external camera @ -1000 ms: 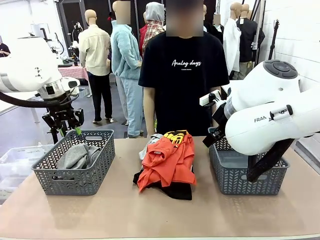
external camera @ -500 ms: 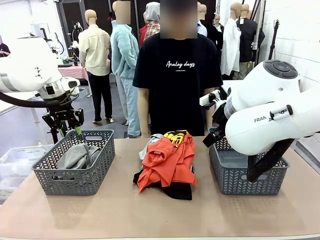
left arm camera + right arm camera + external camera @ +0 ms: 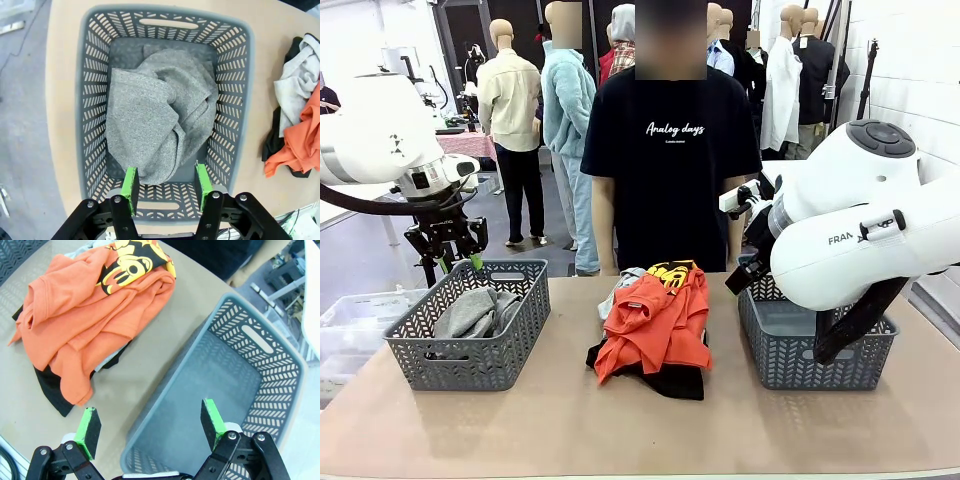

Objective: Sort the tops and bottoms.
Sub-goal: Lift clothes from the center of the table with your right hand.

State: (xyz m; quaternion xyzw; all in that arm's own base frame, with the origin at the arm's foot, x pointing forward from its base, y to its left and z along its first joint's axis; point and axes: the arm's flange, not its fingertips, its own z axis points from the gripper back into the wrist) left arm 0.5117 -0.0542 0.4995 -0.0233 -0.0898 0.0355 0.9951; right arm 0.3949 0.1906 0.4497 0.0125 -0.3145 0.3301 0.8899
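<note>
The tan worktop (image 3: 520, 430) runs the full width, with a person (image 3: 665, 190) in a black lettered T-shirt standing at its far edge. Two grey lattice baskets sit on it, well apart: the left basket (image 3: 470, 368) holds the dark grey T-shirt (image 3: 150, 130), crumpled across most of its floor, and the right basket (image 3: 280, 370) has its front view partly covered by the right arm's bulk. Between them lies a heap with a strip of bare worktop on either side. The orange shirt (image 3: 655, 325) is on top, and the light grey sweatshirt (image 3: 620, 283) peeks out at the heap's far left. The black bottoms (image 3: 670, 382) are mostly buried, with only the dark edges showing. The left hand (image 3: 166, 187) hangs above the left basket's rim with its fingers partly spread, holding nothing and touching nothing. The right hand (image 3: 151, 427) is spread wide and bare. One finger is over the worktop beside the heap, the other over the right basket's inside.
</note>
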